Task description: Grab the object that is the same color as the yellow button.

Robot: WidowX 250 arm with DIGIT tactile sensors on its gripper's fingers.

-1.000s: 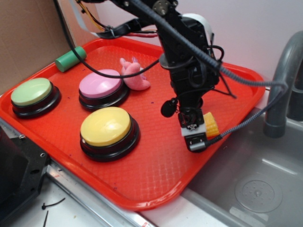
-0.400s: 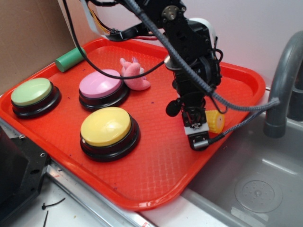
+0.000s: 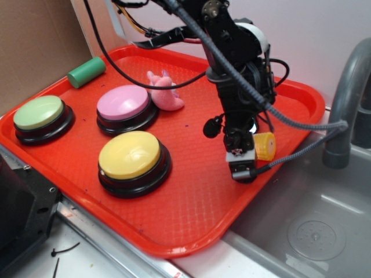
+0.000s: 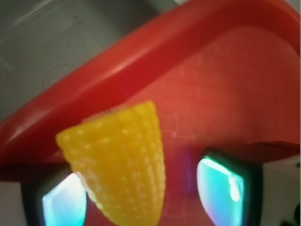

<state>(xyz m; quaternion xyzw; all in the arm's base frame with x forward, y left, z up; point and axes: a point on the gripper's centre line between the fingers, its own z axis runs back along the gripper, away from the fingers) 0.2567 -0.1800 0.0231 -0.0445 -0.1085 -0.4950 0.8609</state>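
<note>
You've got the corn (image 4: pixel 120 162) sitting between the gripper (image 3: pixel 248 155) jaws near the tray (image 3: pixel 191 226) edge. They're not actually clamped on it, the right pad (image 4: pixel 221 188) looks clear.

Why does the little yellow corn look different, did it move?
Yes. The corn has turned and slid slightly toward the tray's right rim, beside the gripper and away from the yellow button.

Red tray (image 3: pixel 191 214) holds a green-topped button (image 3: pixel 39 113), pink-topped button (image 3: pixel 123 103), pink plush toy (image 3: pixel 164 91) touching that button, green cylinder (image 3: pixel 86 72) at rear rim. Grey sink (image 3: pixel 313 226) and faucet (image 3: pixel 346 98) adjoin right.
</note>
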